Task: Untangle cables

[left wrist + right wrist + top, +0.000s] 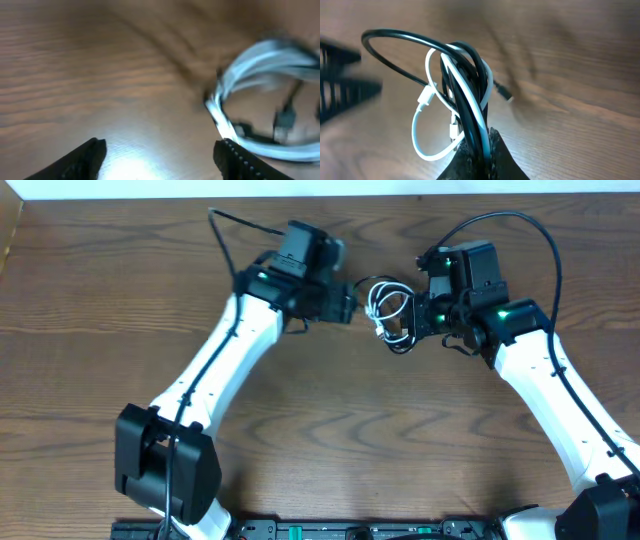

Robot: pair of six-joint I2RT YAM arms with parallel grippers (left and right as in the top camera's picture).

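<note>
Landmark: the cables point(390, 315), one small knotted bundle held up above the far half of the table, midway between the two arm tips.
White cable point(420, 145): an open loop hanging off the left side of the bundle, with a plug end at the loop's upper edge. In the left wrist view it is only a pale blur point(225, 120).
Black cable point(395, 37): a wide arc sweeping out above and left of the bundle, then diving through its core, wound with the white strands. A small plug end hangs in the air just right of the bundle.
Right gripper point(476, 157): directly below the bundle in its own view, clenched on it, with black and white strands pinched together between the fingers point(495, 160). Overhead it touches the bundle's right side point(420, 318).
Left gripper point(160, 155): released, jaws spread wide with bare wood between them. The bundle sits ahead and to the right of it. Overhead it is just beside the bundle's left edge point(352, 302), and contact cannot be told.
Table point(100, 300): brown wood with strong wavy grain, glossy. A bright patch of glare shows near the left fingers.
Room: a pale strip point(200, 188) runs beyond the table's far edge, behind the bundle. A dark rail point(350, 530) lines the near edge.
</note>
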